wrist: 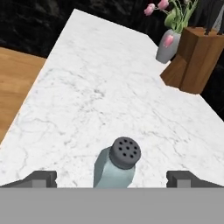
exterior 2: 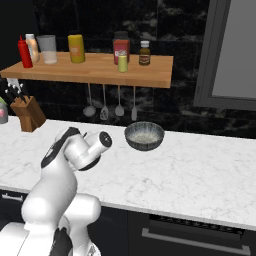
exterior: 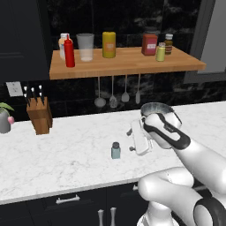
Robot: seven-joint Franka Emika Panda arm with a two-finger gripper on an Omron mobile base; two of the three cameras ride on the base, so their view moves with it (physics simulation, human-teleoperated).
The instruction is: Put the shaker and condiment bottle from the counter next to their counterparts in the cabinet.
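Hand view, translucent shaker [wrist: 115, 168], perforated cap

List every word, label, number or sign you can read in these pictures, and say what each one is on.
No text can be read anywhere.
yellow jar: its label is a pale blur.
red jar: its front label is too small to read.
dark bottle: its label is blurred.
shaker: it bears a plain cap with holes and no lettering.

Open marble counter [wrist: 109, 87] stretches ahead of the pincer [wrist: 112, 178]; only the shaker [wrist: 116, 166] stands between its spread fingertips; knife block [wrist: 196, 59] far off.
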